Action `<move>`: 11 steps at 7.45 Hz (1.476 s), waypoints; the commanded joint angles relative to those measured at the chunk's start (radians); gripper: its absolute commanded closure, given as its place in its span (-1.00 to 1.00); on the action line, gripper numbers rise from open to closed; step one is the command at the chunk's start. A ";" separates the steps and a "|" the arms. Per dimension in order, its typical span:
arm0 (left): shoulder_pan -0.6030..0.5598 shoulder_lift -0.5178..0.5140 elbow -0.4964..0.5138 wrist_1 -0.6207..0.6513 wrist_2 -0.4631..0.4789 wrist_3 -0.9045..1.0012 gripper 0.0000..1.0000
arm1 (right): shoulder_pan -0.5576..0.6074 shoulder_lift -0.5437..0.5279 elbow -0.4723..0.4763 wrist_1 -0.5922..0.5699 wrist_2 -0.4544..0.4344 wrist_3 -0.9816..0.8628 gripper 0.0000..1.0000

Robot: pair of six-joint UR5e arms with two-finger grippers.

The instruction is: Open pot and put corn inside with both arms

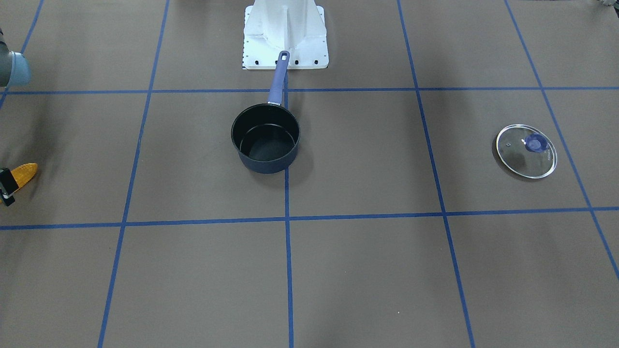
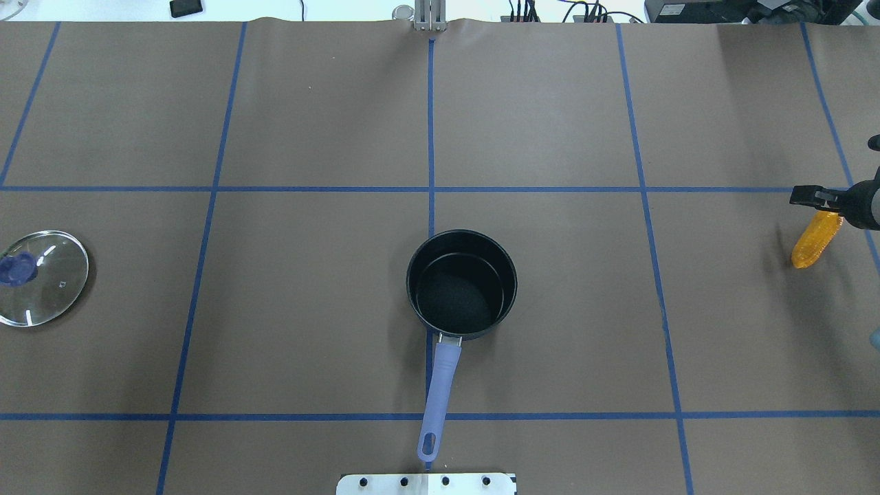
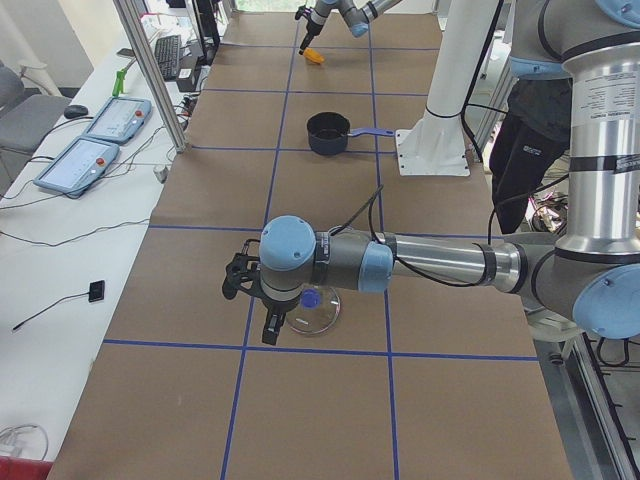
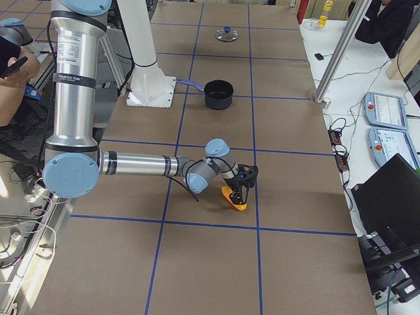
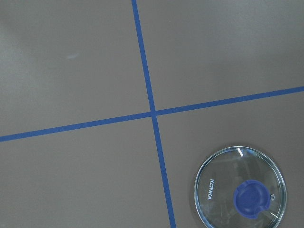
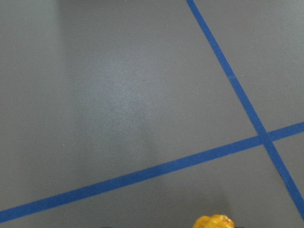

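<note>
Corn [image 2: 813,240] lies beneath the right hand [image 2: 823,205], whose fingers are open. Well away from that hand, the pot [image 2: 460,295] stands uncovered on the desk [image 2: 309,309]. Just beside the left hand [image 3: 250,305] lies the glass lid [image 3: 322,318]; how far that hand is open cannot be told.

One small dark navy saucepan [image 1: 266,166] being shown, one round clear glass lid [image 1: 526,151], one yellow-orange tapered corn cob [image 2: 815,239], two grey jointed robot arms being counted, left arm [image 3: 430,262] and right arm [image 4: 138,164], one white pedestal base [image 1: 285,34].
</note>
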 commanded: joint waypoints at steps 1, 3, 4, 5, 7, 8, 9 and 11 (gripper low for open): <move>0.000 0.000 0.001 0.000 0.001 0.001 -0.97 | 0.002 -0.048 0.008 0.001 -0.003 -0.059 -0.80; 0.000 0.000 0.001 0.000 0.001 0.002 -0.97 | -0.004 -0.051 0.001 0.001 -0.027 -0.048 -0.80; 0.000 0.000 0.003 0.000 0.001 0.002 -0.97 | -0.008 -0.036 -0.001 0.001 -0.032 -0.045 -0.80; 0.000 0.000 0.001 0.000 0.001 0.002 -0.97 | -0.008 -0.016 -0.002 -0.001 -0.029 -0.043 -0.79; 0.000 0.002 0.001 0.000 0.001 0.002 -0.97 | -0.019 0.009 -0.030 0.001 -0.035 -0.042 -0.78; 0.000 0.000 0.001 0.000 0.001 0.002 -0.97 | -0.027 0.007 -0.053 0.009 -0.035 -0.042 -0.78; 0.000 0.000 0.001 0.000 0.001 0.002 -0.97 | -0.027 0.003 -0.055 0.010 -0.034 -0.042 -0.74; 0.000 0.000 0.000 0.000 0.001 0.002 -0.97 | -0.027 0.010 -0.045 0.009 -0.026 -0.043 0.90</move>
